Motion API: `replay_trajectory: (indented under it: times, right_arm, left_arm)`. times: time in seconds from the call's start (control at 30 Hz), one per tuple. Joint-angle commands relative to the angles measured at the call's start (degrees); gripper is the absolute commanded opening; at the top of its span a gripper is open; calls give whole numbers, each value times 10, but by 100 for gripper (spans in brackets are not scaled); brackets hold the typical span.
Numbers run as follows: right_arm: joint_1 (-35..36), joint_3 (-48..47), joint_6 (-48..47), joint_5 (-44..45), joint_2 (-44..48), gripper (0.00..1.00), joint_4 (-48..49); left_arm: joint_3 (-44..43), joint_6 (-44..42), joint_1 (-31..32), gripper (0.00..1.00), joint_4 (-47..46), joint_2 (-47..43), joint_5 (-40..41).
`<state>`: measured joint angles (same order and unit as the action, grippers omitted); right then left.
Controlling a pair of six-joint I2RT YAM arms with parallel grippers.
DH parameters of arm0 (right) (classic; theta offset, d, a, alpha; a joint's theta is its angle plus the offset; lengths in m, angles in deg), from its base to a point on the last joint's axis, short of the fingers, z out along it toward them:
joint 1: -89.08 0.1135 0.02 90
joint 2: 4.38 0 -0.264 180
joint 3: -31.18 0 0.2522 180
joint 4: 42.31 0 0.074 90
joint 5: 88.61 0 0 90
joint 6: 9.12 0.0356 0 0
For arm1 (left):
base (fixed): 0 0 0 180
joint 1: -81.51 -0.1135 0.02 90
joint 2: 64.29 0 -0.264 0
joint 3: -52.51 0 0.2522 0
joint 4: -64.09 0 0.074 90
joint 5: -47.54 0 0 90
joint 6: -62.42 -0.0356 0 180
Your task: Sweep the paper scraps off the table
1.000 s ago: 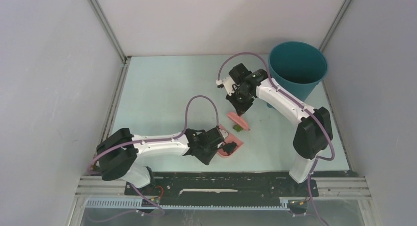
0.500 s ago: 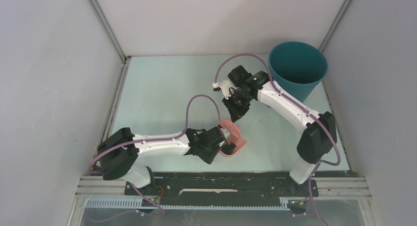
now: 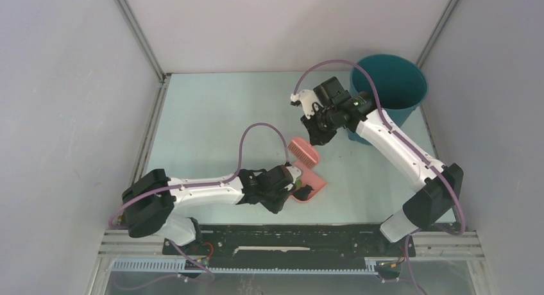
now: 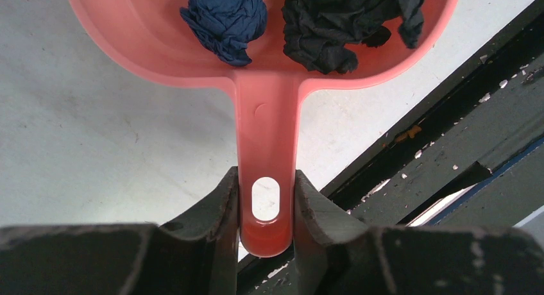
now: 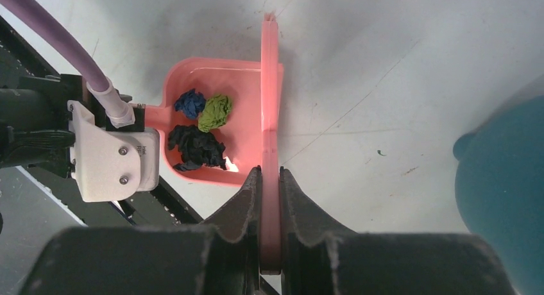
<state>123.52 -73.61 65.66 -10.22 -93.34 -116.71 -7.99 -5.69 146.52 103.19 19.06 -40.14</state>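
Observation:
My left gripper (image 4: 266, 186) is shut on the handle of a pink dustpan (image 4: 266, 115) that rests on the table (image 3: 212, 115) near the front rail. Three paper scraps lie in the pan: a dark blue one (image 5: 190, 103), a green one (image 5: 215, 111) and a black one (image 5: 195, 146). The blue wad (image 4: 224, 16) and the black wad (image 4: 349, 19) also show in the left wrist view. My right gripper (image 5: 270, 179) is shut on a pink hand brush (image 5: 270, 96), seen edge-on. The brush (image 3: 303, 152) hangs just behind the dustpan (image 3: 312, 186), apart from it.
A teal round bin (image 3: 388, 83) stands at the back right corner, close behind the right wrist; its outer side shows at the lower right of that view. Grey walls frame the table. The black rail (image 3: 289, 234) runs along the near edge by the pan.
The right arm swept the brush over the pan's mouth, then lifted it back toward the bin. The green scrap that lay before the pan is now inside it. The pan shifted slightly right.

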Motion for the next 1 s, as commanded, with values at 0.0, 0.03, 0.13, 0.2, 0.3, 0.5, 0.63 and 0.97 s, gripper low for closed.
replay_trajectory:
  times: [0.0,0.03,0.13,0.2,0.3,0.5,0.63,0.97]
  right_arm:
    - [-11,7,4,15,33,0,21]
    - [-15,9,3,17,38,0,22]
    - [-34,22,4,12,58,0,26]
    - [-49,48,6,-1,79,0,37]
    - [-79,88,1,-16,108,0,44]
    - [-148,155,-3,-53,199,0,47]
    - [-212,184,-8,-80,259,0,46]
    - [-376,219,-52,-89,335,0,-45]
  left_arm:
    - [-2,-12,5,0,-20,-23,-2]
    - [-1,-10,6,0,-20,-25,-1]
    - [1,-9,6,0,-17,-33,4]
    - [2,-9,6,0,-19,-38,9]
    - [0,-11,6,0,-20,-35,14]
    - [-6,-13,7,0,-12,-35,26]
    - [-32,-31,2,0,8,-29,48]
    - [-205,-71,-54,0,84,35,69]
